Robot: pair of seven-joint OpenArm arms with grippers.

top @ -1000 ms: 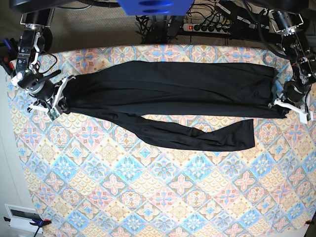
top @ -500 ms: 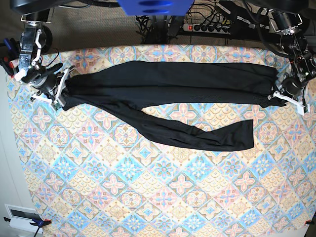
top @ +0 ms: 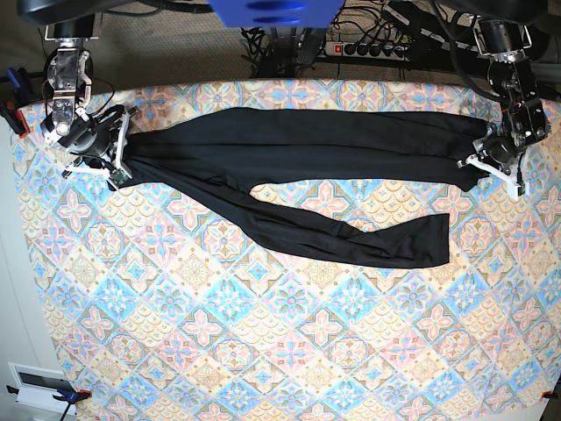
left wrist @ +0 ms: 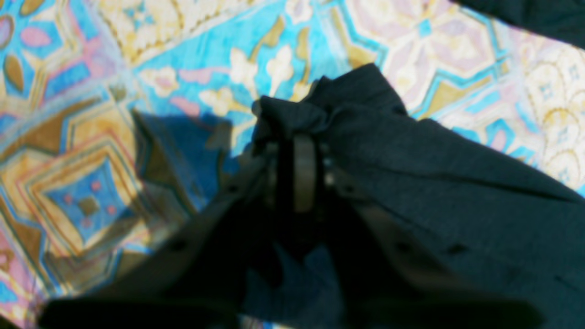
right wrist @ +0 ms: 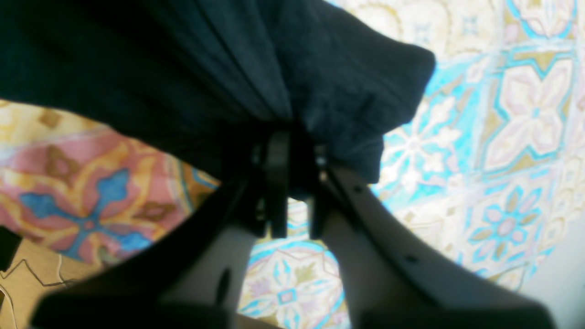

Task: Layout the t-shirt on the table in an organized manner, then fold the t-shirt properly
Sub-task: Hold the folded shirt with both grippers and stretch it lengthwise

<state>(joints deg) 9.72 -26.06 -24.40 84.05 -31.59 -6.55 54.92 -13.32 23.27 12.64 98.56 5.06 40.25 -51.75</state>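
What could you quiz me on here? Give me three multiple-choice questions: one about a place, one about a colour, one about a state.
1. Where does the shirt lie on the table?
A. along the side nearest the robot's arms
B. in a front corner
C. on the floor

2. What colour is it?
A. white
B. black
C. red

3. What state is it in?
A. folded into a neat square
B. drawn out in a long band with a loose tail
C. rolled into a ball

Answers: 1 A, its ends reach the left gripper and right gripper; 2 B, plain black throughout; 3 B, it spans the table's width.
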